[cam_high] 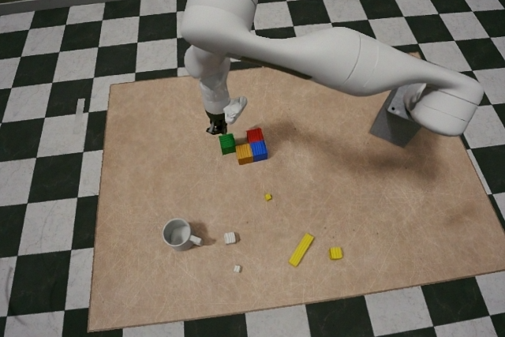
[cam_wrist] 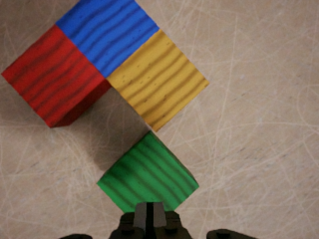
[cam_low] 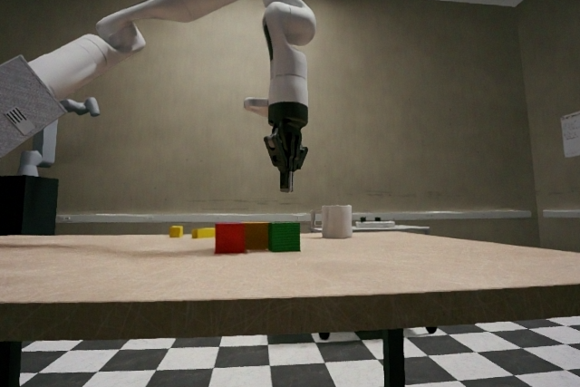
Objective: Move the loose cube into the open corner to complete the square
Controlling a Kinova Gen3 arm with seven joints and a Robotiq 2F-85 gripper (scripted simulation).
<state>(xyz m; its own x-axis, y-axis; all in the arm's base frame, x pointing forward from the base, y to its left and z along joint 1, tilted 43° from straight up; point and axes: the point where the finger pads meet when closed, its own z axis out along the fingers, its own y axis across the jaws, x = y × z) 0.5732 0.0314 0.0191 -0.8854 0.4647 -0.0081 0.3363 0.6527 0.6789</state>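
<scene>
The loose green cube (cam_high: 227, 144) (cam_low: 284, 237) (cam_wrist: 149, 171) lies on the table, its near corner close to a corner of the yellow-orange cube (cam_high: 245, 154) (cam_low: 256, 236) (cam_wrist: 159, 80). The blue cube (cam_high: 259, 150) (cam_wrist: 109, 35) sits between the yellow-orange cube and the red cube (cam_high: 255, 135) (cam_low: 229, 237) (cam_wrist: 57, 75), forming an L. The open corner, between red and yellow-orange, shows bare table beside the green cube. My gripper (cam_high: 217, 131) (cam_low: 286, 189) (cam_wrist: 150, 221) is shut and empty, high above the table over the green cube's side. The blue cube is hidden in the exterior view.
A grey mug (cam_high: 177, 234) (cam_low: 336, 221) stands at the front left of the table (cam_high: 134, 186). Near it lie a white block (cam_high: 230, 237) and a small white one (cam_high: 237, 268). A long yellow block (cam_high: 301, 249), a yellow block (cam_high: 335, 253) and a tiny yellow cube (cam_high: 267, 196) lie further right.
</scene>
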